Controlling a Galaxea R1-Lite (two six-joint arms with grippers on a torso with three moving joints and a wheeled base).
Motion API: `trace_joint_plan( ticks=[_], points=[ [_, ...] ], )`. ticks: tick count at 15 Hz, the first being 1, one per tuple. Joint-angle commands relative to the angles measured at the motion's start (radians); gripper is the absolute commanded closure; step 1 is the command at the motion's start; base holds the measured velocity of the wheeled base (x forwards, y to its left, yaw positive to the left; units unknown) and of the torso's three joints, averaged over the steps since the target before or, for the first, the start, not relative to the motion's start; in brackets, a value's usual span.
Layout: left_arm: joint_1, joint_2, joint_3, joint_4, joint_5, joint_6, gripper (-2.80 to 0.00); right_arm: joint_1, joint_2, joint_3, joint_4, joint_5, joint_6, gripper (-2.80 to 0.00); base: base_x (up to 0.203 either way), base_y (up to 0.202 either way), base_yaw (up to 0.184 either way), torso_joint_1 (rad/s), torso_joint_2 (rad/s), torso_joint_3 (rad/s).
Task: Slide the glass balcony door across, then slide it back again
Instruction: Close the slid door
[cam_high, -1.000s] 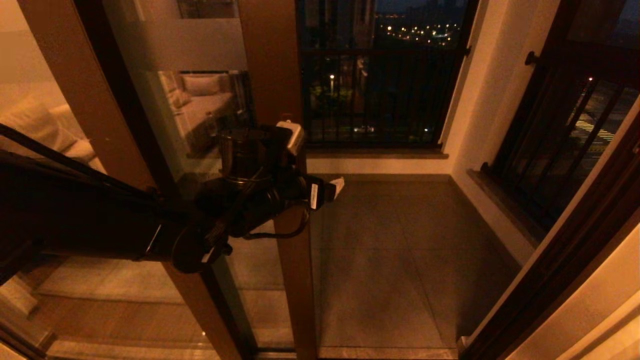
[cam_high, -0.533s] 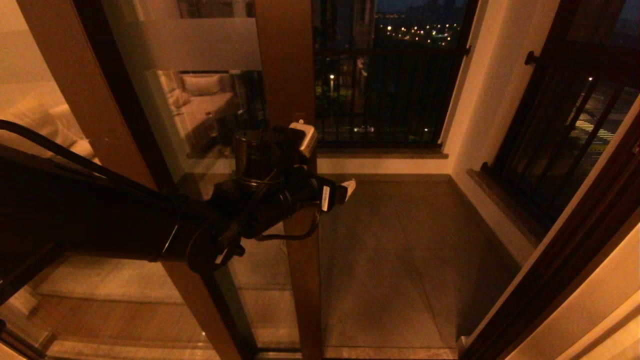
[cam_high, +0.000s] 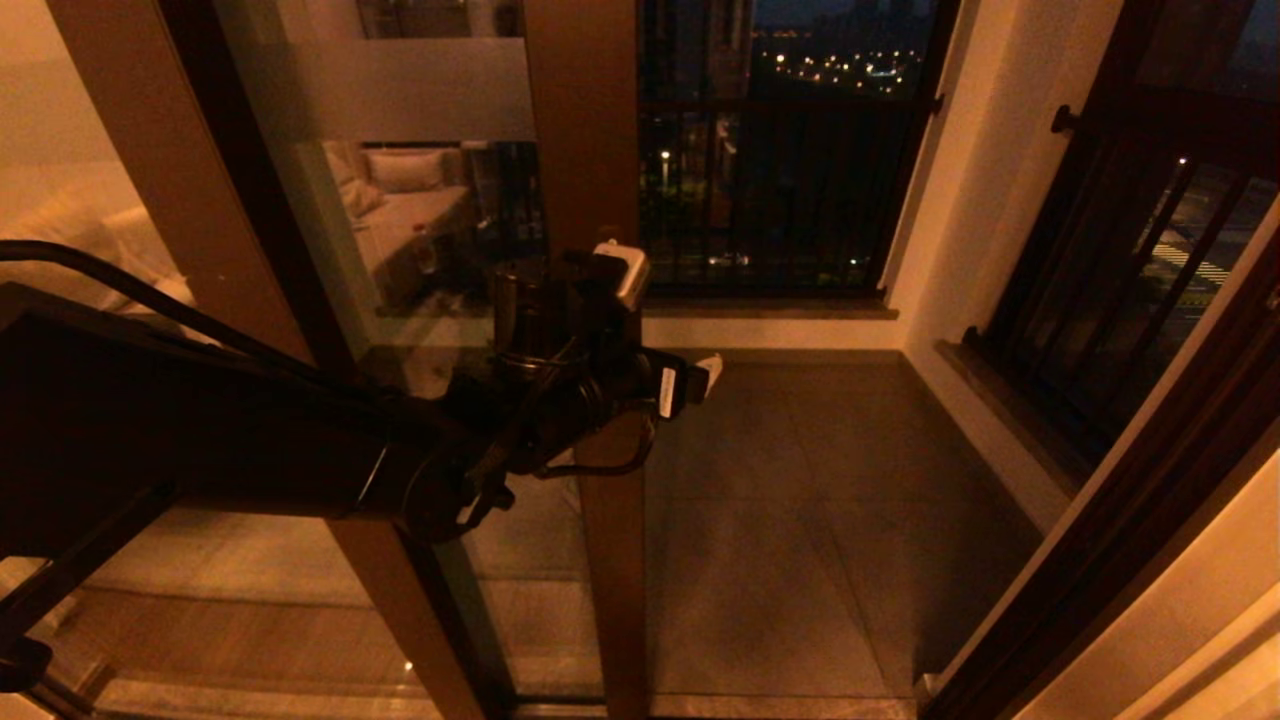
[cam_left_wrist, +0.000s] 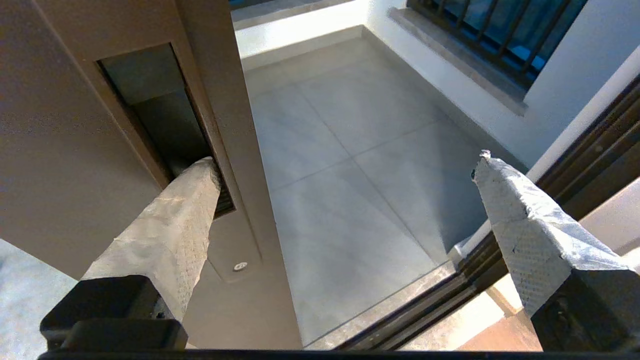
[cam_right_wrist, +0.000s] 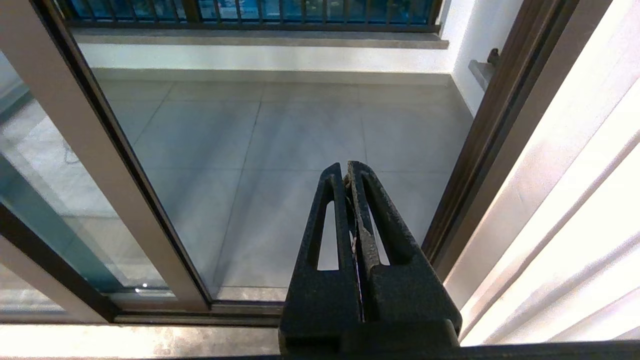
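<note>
The glass balcony door (cam_high: 420, 200) has a reddish-brown stile (cam_high: 585, 150) and a frosted band across its glass. It stands partly across the opening. My left gripper (cam_high: 672, 385) is open at the stile. In the left wrist view one padded finger (cam_left_wrist: 185, 210) pokes into the recessed handle slot (cam_left_wrist: 155, 105), and the other finger (cam_left_wrist: 515, 210) hangs free over the balcony floor. The left gripper (cam_left_wrist: 345, 165) holds nothing between its fingers. My right gripper (cam_right_wrist: 346, 172) is shut on nothing, low near the threshold, with the door stile (cam_right_wrist: 100, 165) off to one side of it.
A narrower brown-framed panel (cam_high: 150, 150) overlaps the door on the left. Black-barred railing windows (cam_high: 770, 180) (cam_high: 1130, 260) line the balcony's back and right. The dark door jamb (cam_high: 1150, 520) runs along the right, and the floor track (cam_left_wrist: 450, 300) crosses below.
The door stile and my left gripper have moved together to the right, narrowing the opening. More of the arm shows at the left.
</note>
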Motion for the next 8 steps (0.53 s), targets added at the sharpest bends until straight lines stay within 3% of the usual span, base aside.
trace_joint_plan(
  ticks=[1, 8],
  points=[
    [-0.013, 0.013, -0.003, -0.006, -0.007, 0.000, -2.80, 0.000, -0.001, 0.003, 0.000, 0.000, -0.001, 0.00, 0.000, 0.000, 0.000, 0.000, 0.00, 0.000],
    [-0.039, 0.038, -0.038, -0.006, 0.012, 0.001, -2.80, 0.002, -0.001, 0.003, -0.001, 0.000, -0.001, 0.00, 0.000, 0.000, 0.000, 0.000, 0.00, 0.000]
  ],
)
